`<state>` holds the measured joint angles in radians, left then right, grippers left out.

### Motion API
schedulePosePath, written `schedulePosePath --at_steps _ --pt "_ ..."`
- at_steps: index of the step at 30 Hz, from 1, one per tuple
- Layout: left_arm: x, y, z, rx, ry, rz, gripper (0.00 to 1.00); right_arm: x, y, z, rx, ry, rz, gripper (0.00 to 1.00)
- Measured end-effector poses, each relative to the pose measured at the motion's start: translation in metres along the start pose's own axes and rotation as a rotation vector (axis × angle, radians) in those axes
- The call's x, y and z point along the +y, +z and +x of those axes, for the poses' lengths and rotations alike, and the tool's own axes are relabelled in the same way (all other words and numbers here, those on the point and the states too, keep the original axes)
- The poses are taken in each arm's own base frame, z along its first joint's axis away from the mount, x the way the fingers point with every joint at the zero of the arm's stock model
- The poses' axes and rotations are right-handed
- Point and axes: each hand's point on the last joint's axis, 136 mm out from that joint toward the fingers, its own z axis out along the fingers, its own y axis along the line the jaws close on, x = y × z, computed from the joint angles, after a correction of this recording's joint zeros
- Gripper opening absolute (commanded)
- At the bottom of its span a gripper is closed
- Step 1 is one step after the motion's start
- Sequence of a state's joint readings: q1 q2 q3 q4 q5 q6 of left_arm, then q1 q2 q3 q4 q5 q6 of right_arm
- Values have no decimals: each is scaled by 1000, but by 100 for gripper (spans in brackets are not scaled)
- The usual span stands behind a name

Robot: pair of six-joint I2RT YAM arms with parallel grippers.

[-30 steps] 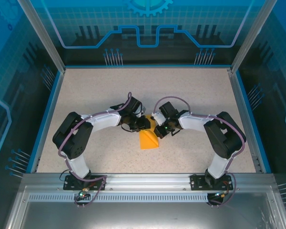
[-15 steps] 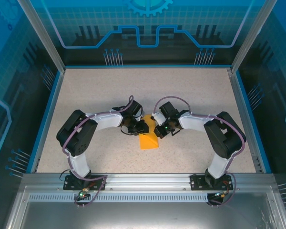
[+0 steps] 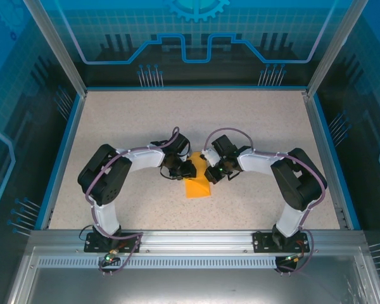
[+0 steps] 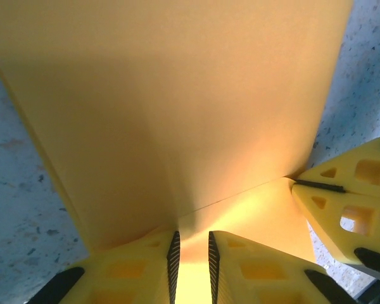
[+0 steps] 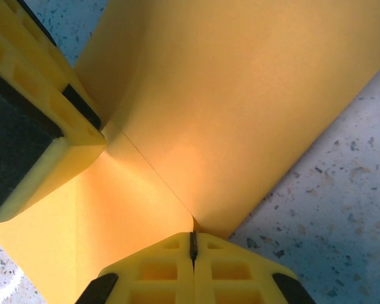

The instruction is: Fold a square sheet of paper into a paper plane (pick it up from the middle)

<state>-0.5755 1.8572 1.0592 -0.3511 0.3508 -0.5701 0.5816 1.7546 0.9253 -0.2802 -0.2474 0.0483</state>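
The orange-yellow sheet of paper lies folded along a crease in the middle of the table, raised between the two grippers. In the left wrist view the paper rises as a wide flap, and my left gripper stands narrowly open with the fold running into the gap. My right gripper is shut on the paper's crease at its edge. In the top view the left gripper and right gripper face each other across the sheet's far end. No finished plane shape is visible.
The speckled tabletop is bounded by blue rails and clear enclosure walls. A metal ledge runs along the near side, behind the arm bases. The other gripper's yellow fingers crowd close to each wrist camera.
The left arm has drawn in slightly, its gripper sliding a little nearer along the paper. The right arm and the paper have hardly moved.
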Motion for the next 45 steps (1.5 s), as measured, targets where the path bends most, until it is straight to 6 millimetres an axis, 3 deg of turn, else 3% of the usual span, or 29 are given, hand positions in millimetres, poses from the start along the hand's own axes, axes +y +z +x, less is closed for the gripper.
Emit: schedulePosePath --at_steps 5,13,19,23,28,30,45 --pt "1 0 0 2 1 -9 23 0 0 0 0 1 0 6" --pt "2 1 0 5 17 -11 23 3 -12 -2 -14 19 4 24" --pt "2 2 0 12 14 -16 23 16 -42 -11 -91 34 -8 25" --pt "3 3 0 17 11 -19 23 36 -53 -6 -120 63 -73 23" --pt "2 3 0 20 10 -21 23 70 -39 11 -68 67 -172 17" --pt "2 3 -1 21 9 -22 22 75 -33 16 -47 73 -189 15" --pt "2 3 -1 19 11 -21 23 58 -12 29 13 111 -162 13"
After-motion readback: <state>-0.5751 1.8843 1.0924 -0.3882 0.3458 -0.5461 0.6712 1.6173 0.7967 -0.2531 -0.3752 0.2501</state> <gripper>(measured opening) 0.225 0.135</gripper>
